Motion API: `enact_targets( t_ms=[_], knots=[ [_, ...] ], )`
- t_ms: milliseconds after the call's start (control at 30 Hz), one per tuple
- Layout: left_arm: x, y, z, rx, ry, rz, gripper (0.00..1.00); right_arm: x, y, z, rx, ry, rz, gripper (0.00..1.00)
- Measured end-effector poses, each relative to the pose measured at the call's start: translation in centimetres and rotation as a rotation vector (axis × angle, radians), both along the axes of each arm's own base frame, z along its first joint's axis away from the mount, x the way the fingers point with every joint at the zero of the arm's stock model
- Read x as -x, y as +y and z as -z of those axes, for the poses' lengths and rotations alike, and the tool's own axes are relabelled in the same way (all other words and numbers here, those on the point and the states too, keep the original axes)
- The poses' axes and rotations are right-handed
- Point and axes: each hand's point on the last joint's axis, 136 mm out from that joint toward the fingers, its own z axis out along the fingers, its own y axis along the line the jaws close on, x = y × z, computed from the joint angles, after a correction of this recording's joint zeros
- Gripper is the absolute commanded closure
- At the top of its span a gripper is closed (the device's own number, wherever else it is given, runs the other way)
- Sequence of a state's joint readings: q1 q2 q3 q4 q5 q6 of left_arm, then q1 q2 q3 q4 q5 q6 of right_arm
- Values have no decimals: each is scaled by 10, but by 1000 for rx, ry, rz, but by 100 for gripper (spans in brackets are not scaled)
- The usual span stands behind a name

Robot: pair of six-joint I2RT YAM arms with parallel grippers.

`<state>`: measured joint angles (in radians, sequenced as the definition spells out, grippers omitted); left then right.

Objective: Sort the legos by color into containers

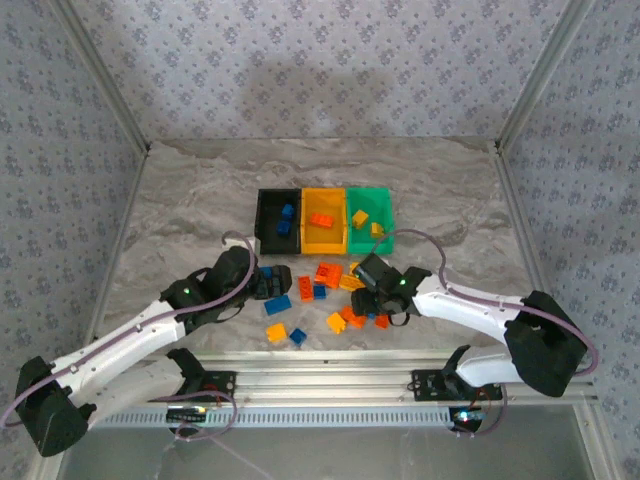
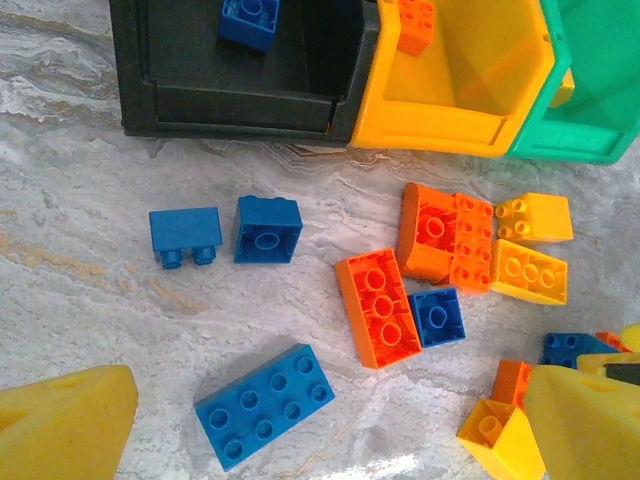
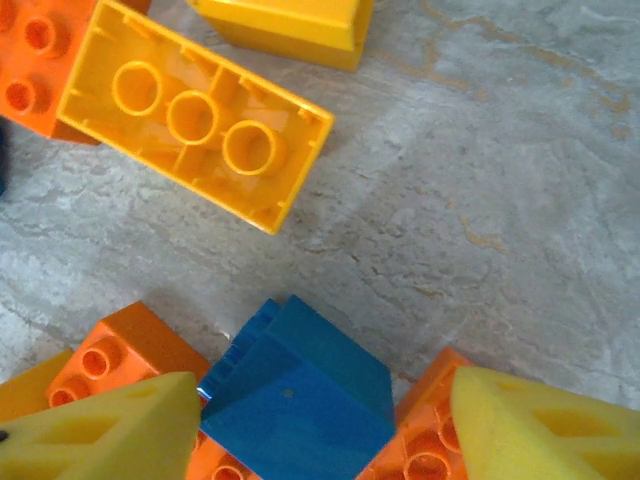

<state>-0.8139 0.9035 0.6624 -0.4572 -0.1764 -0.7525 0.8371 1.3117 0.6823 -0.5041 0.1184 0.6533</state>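
Right arm, step in hand: lift one blue brick out of the loose pile just in front of the row of bins, toward its green end. The right fingers stand apart, one on each side of that brick. The pad at the left of the wrist view looks to touch its edge. The other pad stops short, with an orange brick showing in the gap. I judge nothing is clamped yet.

To do this well: I want both pads to land on blue faces, not on the orange neighbours. So I should centre over the brick first, then close squarely. After that, lift straight up clear of the pile before swinging to the black end of the row, where blue bricks already lie. Risk: the brick sits crooked, so it may pivot in the grip or drag an orange piece along.

Orientation: the blue brick is tipped, leaning on orange ones beneath, with a smooth face turned to the wrist camera and no studs showing. It looks roughly square; I cannot name a long axis.

Left fingers are spread wide and hold nothing, well above the bench in front of the row's black end. A long blue brick lies flat between them, studs up, its long axis slanting to the row's front wall.
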Motion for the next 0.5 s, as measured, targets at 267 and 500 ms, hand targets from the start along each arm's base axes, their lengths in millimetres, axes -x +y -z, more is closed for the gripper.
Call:
enact_targets(
  t_ms=[267, 500],
  knots=[
    [0, 5, 3, -21, 1, -15, 0, -15, -21, -7, 23, -43, 82, 23],
    [2, 7, 10, -35, 12, -17, 0, -15, -16, -7, 22, -52, 35, 25]
  ],
)
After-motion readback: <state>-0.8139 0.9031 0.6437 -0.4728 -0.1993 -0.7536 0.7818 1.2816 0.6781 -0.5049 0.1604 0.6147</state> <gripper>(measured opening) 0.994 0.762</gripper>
